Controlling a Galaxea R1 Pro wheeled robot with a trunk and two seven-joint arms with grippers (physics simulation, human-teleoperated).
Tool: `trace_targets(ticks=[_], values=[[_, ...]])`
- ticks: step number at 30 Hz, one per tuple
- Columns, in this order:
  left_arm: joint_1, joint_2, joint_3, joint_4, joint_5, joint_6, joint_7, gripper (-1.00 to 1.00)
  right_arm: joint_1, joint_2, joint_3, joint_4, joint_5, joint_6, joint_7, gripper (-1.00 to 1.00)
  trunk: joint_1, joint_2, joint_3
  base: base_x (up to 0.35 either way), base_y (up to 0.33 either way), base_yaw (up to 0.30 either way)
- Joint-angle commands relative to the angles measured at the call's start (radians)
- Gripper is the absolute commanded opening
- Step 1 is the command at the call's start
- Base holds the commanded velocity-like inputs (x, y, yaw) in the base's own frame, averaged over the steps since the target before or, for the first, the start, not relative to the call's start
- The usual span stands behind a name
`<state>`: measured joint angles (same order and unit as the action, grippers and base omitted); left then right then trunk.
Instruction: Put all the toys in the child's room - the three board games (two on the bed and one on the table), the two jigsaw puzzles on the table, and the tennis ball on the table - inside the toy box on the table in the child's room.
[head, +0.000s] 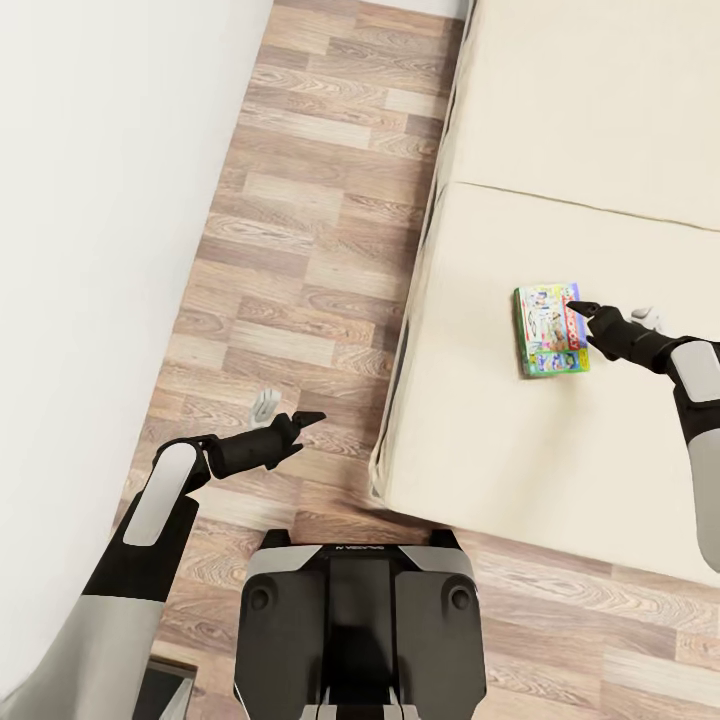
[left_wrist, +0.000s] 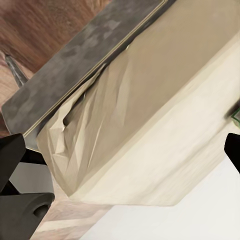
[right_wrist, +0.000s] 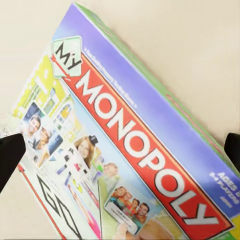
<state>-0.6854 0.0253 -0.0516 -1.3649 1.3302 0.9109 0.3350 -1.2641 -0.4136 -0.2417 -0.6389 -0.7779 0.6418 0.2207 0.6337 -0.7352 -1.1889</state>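
A white-and-green Monopoly board game lies flat on the cream mattress of the bed, toward its near left corner. My right gripper hovers at the box's right edge, open. In the right wrist view the Monopoly box spans the gap between the spread fingertips of the right gripper. My left gripper hangs open over the wood floor, left of the bed's corner. Through the left gripper in its wrist view, the mattress and dark bed base show.
A white wall runs along the left. A strip of wood plank floor lies between wall and bed. My own base stands at the bed's near corner. A seam crosses the mattress behind the box.
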Motion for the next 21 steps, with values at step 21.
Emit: trace_targets(ticks=[21], values=[[0.0,0.0,-0.002,-0.001,0.01,0.0,0.01,1.0,0.001,0.011,-0.001,0.001,0.002,0.008,0.053,1.0,0.0,-0.001,0.0,0.0,0.0,0.006]])
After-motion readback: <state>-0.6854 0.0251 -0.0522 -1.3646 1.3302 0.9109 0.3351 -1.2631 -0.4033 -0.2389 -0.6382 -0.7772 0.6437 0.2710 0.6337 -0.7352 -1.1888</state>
